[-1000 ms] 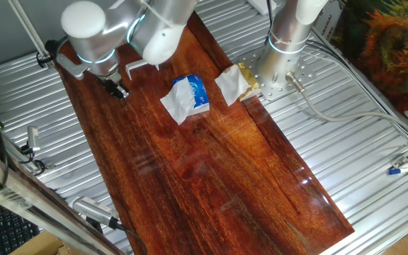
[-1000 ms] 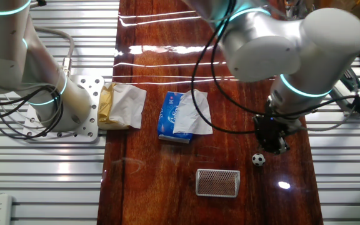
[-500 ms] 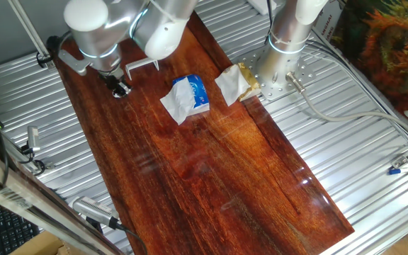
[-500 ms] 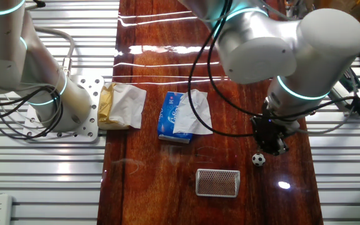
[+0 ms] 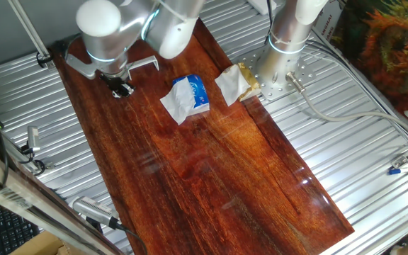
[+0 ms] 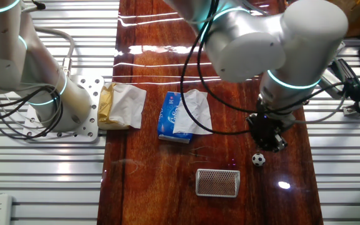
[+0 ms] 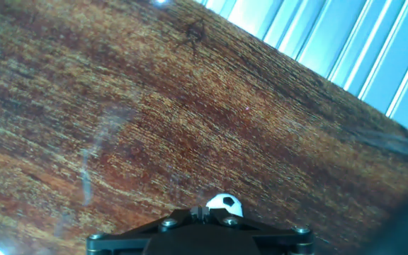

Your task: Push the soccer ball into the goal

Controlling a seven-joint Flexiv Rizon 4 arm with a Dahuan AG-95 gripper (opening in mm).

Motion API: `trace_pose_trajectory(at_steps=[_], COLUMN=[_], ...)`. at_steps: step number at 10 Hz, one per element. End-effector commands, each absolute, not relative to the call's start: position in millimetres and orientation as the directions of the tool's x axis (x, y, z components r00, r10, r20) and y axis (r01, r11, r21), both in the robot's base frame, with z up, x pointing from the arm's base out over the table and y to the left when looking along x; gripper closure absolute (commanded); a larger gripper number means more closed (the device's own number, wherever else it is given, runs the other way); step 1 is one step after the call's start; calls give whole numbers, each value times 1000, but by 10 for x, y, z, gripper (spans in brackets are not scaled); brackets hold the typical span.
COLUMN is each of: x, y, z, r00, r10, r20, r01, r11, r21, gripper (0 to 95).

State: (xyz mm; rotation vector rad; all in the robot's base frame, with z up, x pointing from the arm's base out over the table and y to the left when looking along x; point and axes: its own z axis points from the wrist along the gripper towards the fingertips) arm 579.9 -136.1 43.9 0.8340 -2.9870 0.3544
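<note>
The soccer ball (image 6: 259, 159) sits on the wood near the tabletop's long edge, still outside the goal (image 6: 217, 182) beside it, with the gripper (image 6: 269, 141) just behind it, jaws closed, so the push remains undone.

White soccer ball (image 6: 259, 159) (black patches)

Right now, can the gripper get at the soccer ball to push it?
Probably yes. The gripper hangs just beside the soccer ball, with only bare wood between them; the hand view shows the ball right at the fingers. The goal stands apart, blocking nothing.
</note>
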Motion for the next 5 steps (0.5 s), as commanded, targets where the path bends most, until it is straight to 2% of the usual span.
trace_pose_trajectory(at_steps=[1, 5], x=[5781, 5781], y=[-1369, -1369], z=[448, 448], r00=[-846, -847], r10=[-530, -527], r20=[67, 68], r01=[-530, -528], r11=[819, 821], r21=[-222, -217], gripper=[950, 950])
